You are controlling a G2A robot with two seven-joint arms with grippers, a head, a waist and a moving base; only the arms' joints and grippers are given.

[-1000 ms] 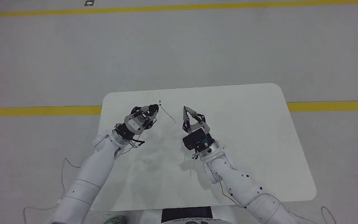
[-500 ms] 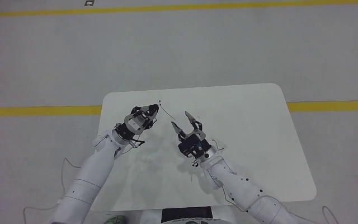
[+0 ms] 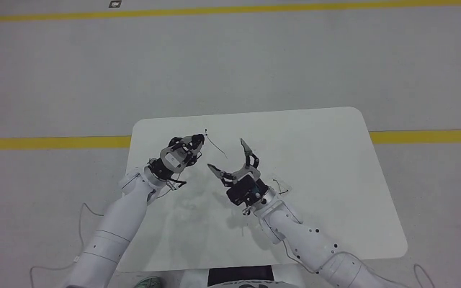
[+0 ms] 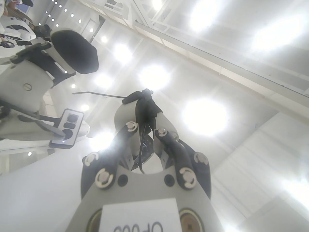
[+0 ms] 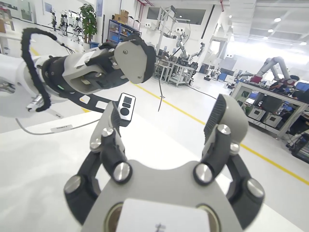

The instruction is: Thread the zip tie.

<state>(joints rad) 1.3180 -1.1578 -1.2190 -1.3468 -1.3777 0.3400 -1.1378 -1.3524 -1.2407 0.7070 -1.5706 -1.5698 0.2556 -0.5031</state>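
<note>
The left tool (image 3: 197, 141) was pressed together on the head end of the zip tie (image 3: 215, 146), holding it above the white bench (image 3: 324, 144). From the top view the thin black tie ran in a slanted line away from the left tool's tips, its free end pointing toward the right tool (image 3: 225, 154) and the robot's side of the bench. The right tool was spread wide, holding nothing, with the tie's free end near the gap between its fingers (image 5: 217, 112). In the left wrist view the strap (image 4: 99, 94) stuck out sideways from the pinched tips.
</note>
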